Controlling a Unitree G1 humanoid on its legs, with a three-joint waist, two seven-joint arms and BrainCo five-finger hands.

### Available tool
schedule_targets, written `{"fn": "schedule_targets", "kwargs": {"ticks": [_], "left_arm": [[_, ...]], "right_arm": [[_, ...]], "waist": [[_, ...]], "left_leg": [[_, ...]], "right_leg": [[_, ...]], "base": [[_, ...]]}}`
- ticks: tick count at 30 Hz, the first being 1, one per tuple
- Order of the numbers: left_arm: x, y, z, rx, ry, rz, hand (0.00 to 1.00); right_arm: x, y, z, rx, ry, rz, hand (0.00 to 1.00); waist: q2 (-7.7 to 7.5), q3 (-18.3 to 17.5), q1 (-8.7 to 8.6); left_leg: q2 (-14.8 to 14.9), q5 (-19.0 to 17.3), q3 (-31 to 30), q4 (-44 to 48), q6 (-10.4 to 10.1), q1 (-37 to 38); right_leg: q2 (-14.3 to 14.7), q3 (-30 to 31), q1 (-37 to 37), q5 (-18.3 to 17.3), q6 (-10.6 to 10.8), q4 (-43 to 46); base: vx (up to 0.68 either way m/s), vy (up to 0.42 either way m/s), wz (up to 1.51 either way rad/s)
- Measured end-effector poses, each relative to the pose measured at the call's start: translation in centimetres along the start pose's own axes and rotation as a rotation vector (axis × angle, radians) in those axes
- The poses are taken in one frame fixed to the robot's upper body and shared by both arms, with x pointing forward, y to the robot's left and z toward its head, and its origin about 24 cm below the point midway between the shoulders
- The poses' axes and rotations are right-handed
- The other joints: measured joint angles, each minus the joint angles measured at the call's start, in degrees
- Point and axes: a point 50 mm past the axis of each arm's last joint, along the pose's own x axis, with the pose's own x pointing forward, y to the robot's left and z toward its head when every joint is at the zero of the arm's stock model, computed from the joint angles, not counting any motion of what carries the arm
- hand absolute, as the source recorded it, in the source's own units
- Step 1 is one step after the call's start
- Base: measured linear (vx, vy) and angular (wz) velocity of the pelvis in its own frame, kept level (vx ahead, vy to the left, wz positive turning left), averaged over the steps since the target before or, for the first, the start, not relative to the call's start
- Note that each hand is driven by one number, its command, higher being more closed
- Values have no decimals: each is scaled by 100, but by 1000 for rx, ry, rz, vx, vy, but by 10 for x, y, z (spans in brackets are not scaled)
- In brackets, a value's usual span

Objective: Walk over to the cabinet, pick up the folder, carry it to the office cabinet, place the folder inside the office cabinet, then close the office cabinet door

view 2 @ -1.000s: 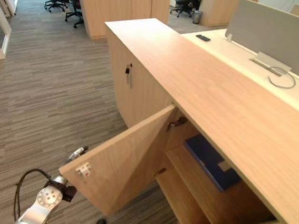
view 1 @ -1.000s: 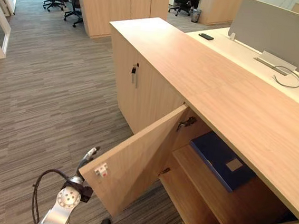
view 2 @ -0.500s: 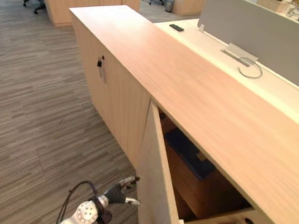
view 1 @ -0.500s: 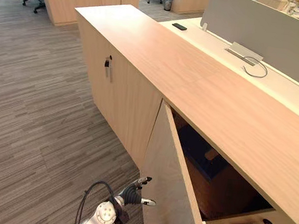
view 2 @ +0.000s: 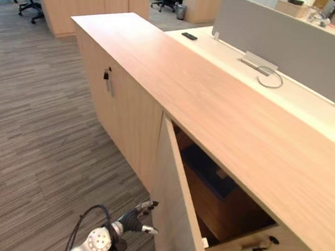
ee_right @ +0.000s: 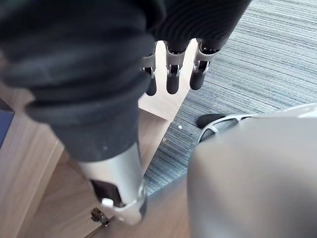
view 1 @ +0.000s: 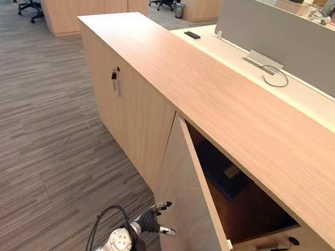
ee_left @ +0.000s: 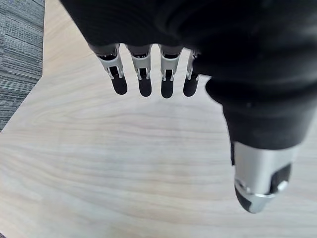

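OK — folder (view 1: pixel 214 162): on the shelf inside the office cabinet (view 1: pixel 218 89).
Door (view 1: pixel 189 210): ajar.
Left hand (view 1: pixel 149 221): fingers straight, at the door's outer face — nearer, push inward.
Right hand (ee_right: pixel 171 74): relaxed, empty.

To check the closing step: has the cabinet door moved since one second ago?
Yes. The door has swung toward shut: its gap to the cabinet front is narrower, with the left robot hand at its outer face.

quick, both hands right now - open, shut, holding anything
Left hand: open, straight fingers at the light wooden cabinet door, holding nothing.
Right hand: open, fingers relaxed, holding nothing.
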Motion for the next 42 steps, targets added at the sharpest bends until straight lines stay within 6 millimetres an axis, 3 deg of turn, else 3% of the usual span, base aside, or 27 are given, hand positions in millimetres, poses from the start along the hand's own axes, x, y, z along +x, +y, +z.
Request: {"fn": "schedule_targets", "kwargs": {"ticks": [8,16,20,24,27,29,32,34,35,36,37,38,39,40,42], "left_arm": [[7,-2,8,36,-24,-32,0],[33,7,42,167,-110,-78,0],[45,-19,67,185,-193,-160,0],[52,-33,73,166,-203,-185,0],[54,-32,74,164,-198,-170,0],[53,-25,68,137,-172,-125,0],[50,-20,62,99,-153,-76,0],[46,-19,57,77,-137,-63,0],[42,-21,53,60,-129,-60,0],[38,-24,48,31,-118,-53,0],[36,-25,46,14,-116,-49,0],[30,-19,36,-47,-83,4,0],[28,-15,30,-72,-66,32,0],[26,-9,23,-98,-38,67,0],[12,13,-17,-232,118,209,0]], "right_arm": [[0,-2,1,13,-2,-8,0],[2,-13,18,79,-57,-41,0],[2,-16,16,111,-48,-53,0],[0,-22,5,131,-21,-74,0],[0,-27,4,165,-21,-92,0],[0,-27,8,171,-38,-90,0],[0,-26,16,145,-69,-82,0],[0,-24,23,118,-95,-70,0],[0,-22,27,116,-111,-70,0],[0,-20,31,98,-125,-62,0],[0,-18,32,91,-131,-56,0],[0,-10,40,94,-154,-35,0],[0,-8,43,90,-166,-29,0],[0,-5,46,96,-177,-21,0],[-1,7,40,95,-172,13,0]], "waist": [[100,104,-206],[528,304,-482],[535,365,-741],[527,398,-786],[518,448,-791],[533,491,-673],[579,537,-596],[556,605,-472],[551,660,-381],[553,722,-304],[555,725,-264],[557,754,-102],[645,767,-61],[626,809,-2],[404,708,1]], "left_leg": [[110,-121,569,6,-88,202],[120,-154,1171,34,-122,156],[74,-190,1177,46,-134,-14],[186,-382,1138,683,-106,-272],[330,-300,806,1469,74,-542],[393,-58,59,1952,354,-583],[508,302,-462,2787,453,-813],[269,-574,-929,3801,445,-1062],[-126,-1422,-1304,4225,603,-1141],[-563,-1967,-1540,4290,709,-1169],[-751,-2126,-1631,4227,758,-1209],[-1117,-2157,-1739,3351,731,-1110],[-1094,-1955,-1756,2826,708,-986],[-1068,-1844,-1662,2812,750,-858],[-1150,-1843,-1480,2555,788,-597]], "right_leg": [[122,505,-260,55,-27,35],[131,1002,-1032,26,-32,552],[-4,1110,-1619,-336,-42,1300],[-83,1145,-1964,-805,-124,2035],[-62,1204,-1961,-1020,-231,2264],[136,1457,-1840,-1059,-354,2180],[364,1682,-1532,-997,-574,1884],[472,1983,-1259,-910,-751,1643],[536,2128,-1065,-892,-779,1528],[612,2232,-851,-895,-778,1446],[649,2295,-776,-897,-776,1406],[786,2556,-666,-926,-712,1428],[905,2638,-661,-952,-645,1474],[973,2763,-614,-997,-553,1546],[834,2773,-359,-915,-504,1251]], "base": [[45,7,-36],[-25,-1,-37],[-63,-23,-7],[-12,-79,4],[9,-173,-10],[36,-158,-56],[62,-106,-58],[91,-40,-69],[109,75,-73],[115,104,-70],[144,204,-101],[115,200,-99],[103,215,-116],[43,117,-74],[116,163,-44]]}}
